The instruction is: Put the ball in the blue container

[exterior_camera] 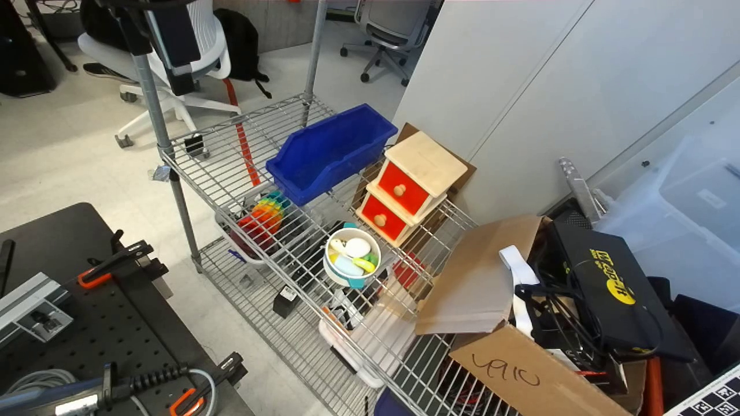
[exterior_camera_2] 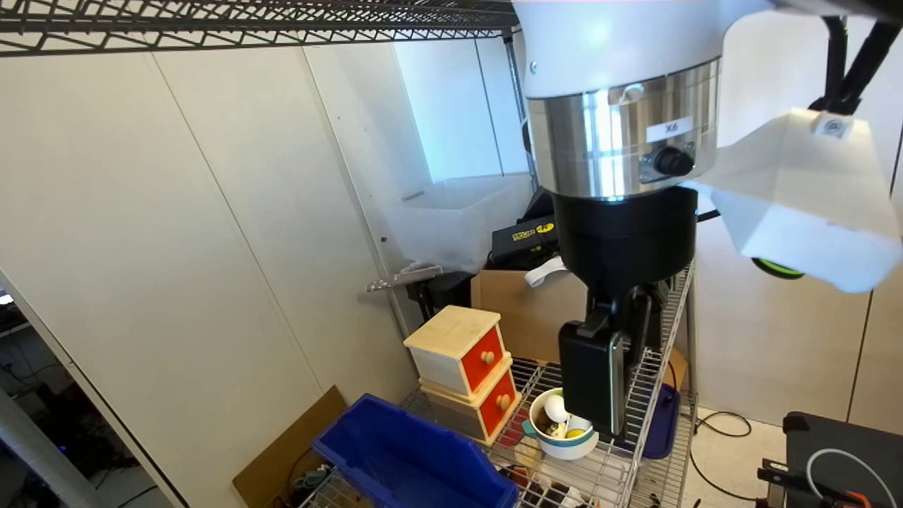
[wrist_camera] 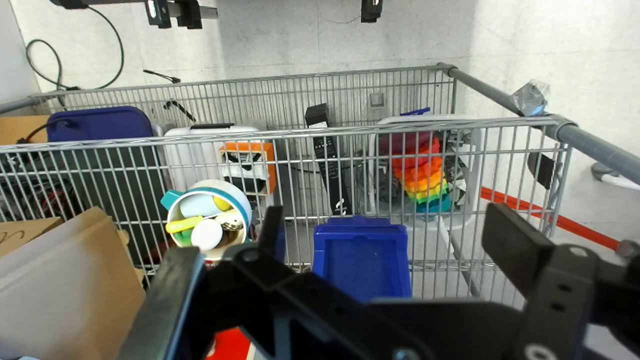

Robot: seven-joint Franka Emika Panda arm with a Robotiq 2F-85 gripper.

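A white round ball (exterior_camera: 358,247) lies among toy food in a small white pot (exterior_camera: 341,276) with teal handles. It also shows in an exterior view (exterior_camera_2: 556,407) and in the wrist view (wrist_camera: 206,235). The deep-blue container (exterior_camera: 302,186) stands on the wire shelf; its inside looks bare. It also shows in an exterior view (exterior_camera_2: 356,439) and in the wrist view (wrist_camera: 361,231). My gripper (wrist_camera: 387,235) is open, with nothing between its fingers. In the wrist view the container lies below, between the fingers, and the pot is left of them. The gripper (exterior_camera_2: 605,402) hangs above the shelf.
A red-and-wood box with drawers (exterior_camera: 425,164) stands beside the container and the pot. An open cardboard box (exterior_camera: 480,277) full of cables and gear is beyond the pot. Grey shelf posts (exterior_camera: 155,110) rise at the corners. A rainbow toy (wrist_camera: 422,175) lies on the lower shelf.
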